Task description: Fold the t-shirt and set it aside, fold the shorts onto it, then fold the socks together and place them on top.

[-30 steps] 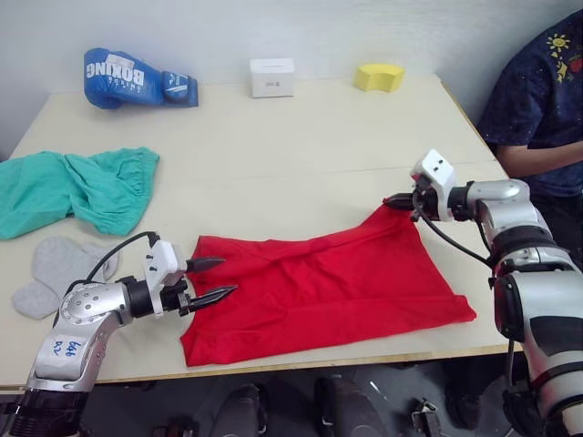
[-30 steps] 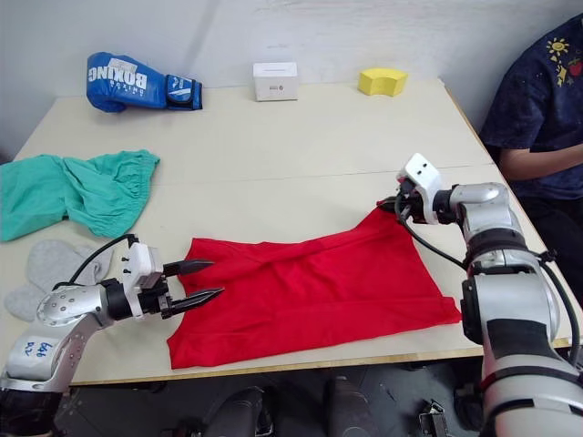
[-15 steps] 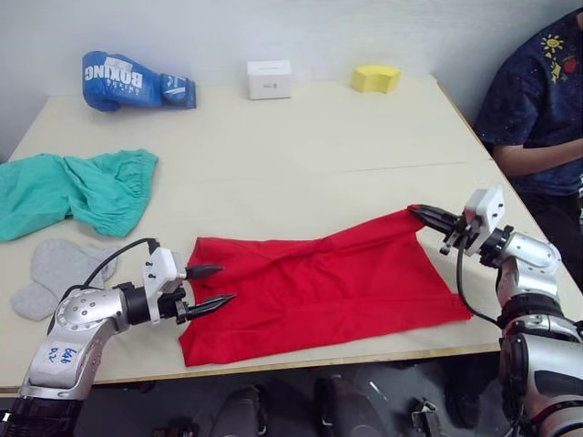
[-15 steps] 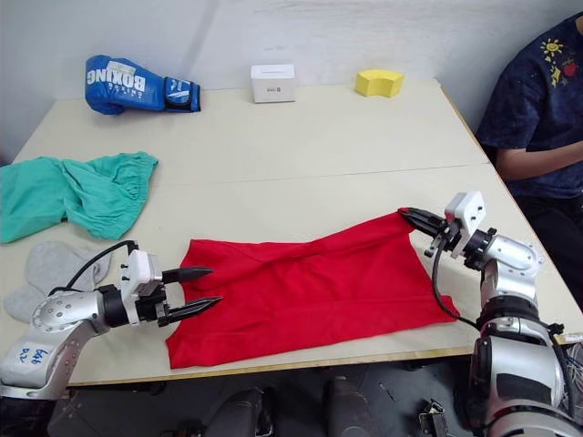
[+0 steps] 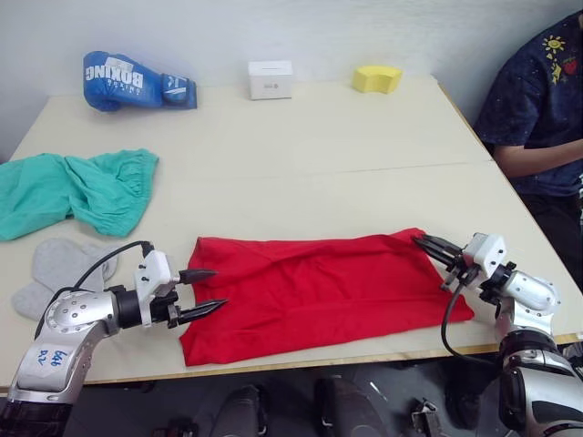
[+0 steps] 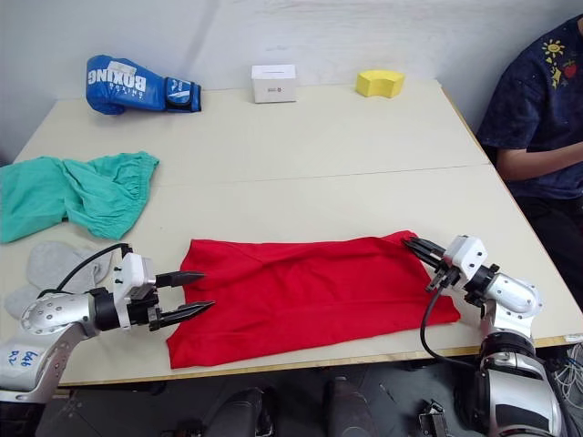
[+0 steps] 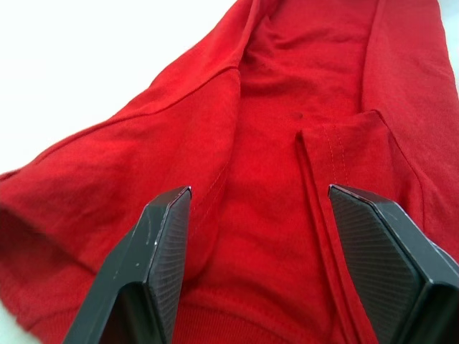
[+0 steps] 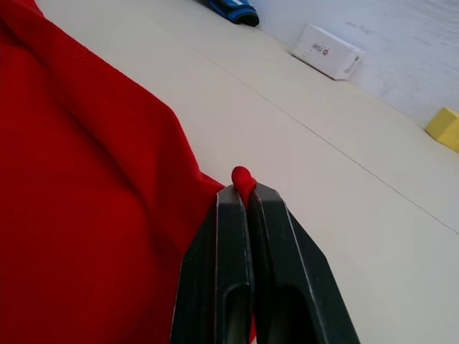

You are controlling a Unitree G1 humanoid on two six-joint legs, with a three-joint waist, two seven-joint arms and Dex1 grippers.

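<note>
T-shirt (image 5: 319,291) lying red and part-folded along the near edge of the table (image 5: 319,146), spread wide between the two arms. Right gripper (image 6: 421,253) pinched shut on the shirt's far right corner, a nub of red cloth caught between the black fingers (image 8: 247,236) in the right wrist view. Left gripper (image 5: 202,291) spread apart just at the shirt's left edge, gripping nothing, with hem and seams lying between its fingers in the left wrist view. First step in hand by the look of it: folding the shirt. Next move probably calls for closing the left gripper on the left edge, then carrying both ends over together. Shorts (image 5: 77,187) bunched at far left, socks (image 5: 59,269) just in front of them, both untouched. Boxing glove (image 5: 132,79), white box (image 5: 271,78) and yellow sponge (image 5: 378,77) well clear along the far edge; a seated person (image 5: 537,100) beside the right side.
</note>
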